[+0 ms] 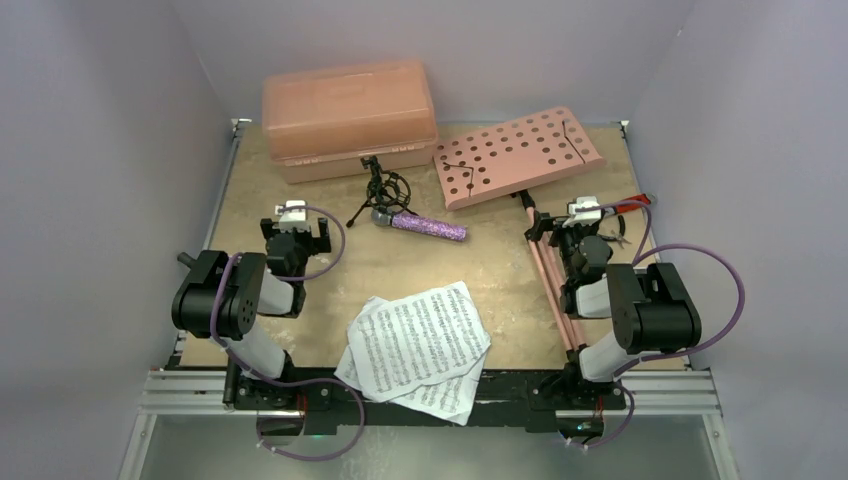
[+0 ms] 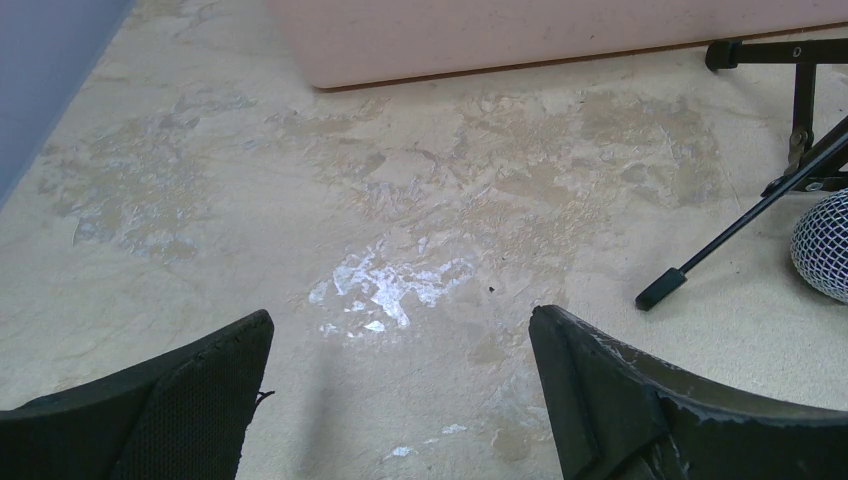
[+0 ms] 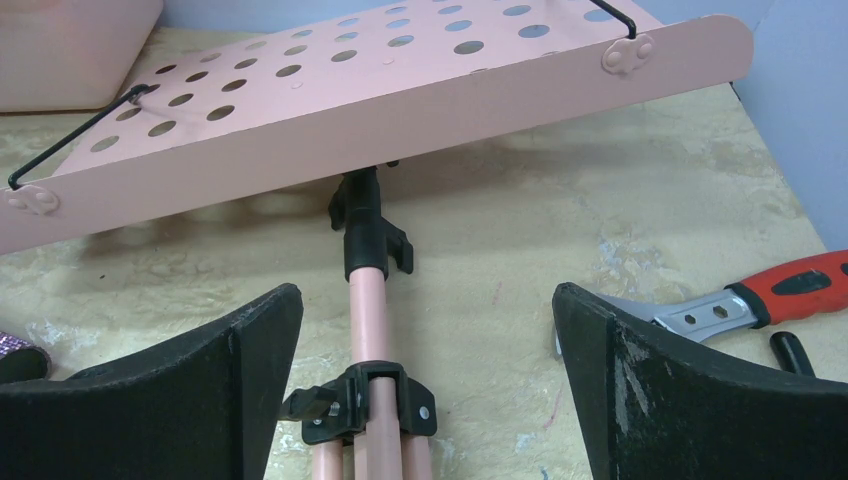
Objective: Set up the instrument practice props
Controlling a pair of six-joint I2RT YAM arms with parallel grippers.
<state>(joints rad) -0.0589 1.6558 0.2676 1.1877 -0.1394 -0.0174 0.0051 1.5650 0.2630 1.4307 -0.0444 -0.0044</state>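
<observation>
Black left jaws gape over the table (image 2: 420, 200); rightward lie limp white pages (image 1: 420, 350) at the near edge and the purple microphone (image 1: 428, 226) by its mic stand (image 1: 377, 188). Open right jaws straddle the toppled pink music stand (image 1: 515, 155): probably light but gangly, best gripped at its stiff pole (image 3: 367, 300).

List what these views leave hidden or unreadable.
Music stand legs: top view, partly under right arm.
Microphone: left wrist view, cut off at right edge.
Red-handled tool: right wrist view, tip behind right gripper, handle cut off.
Sheet music notes: top view, too small.
</observation>
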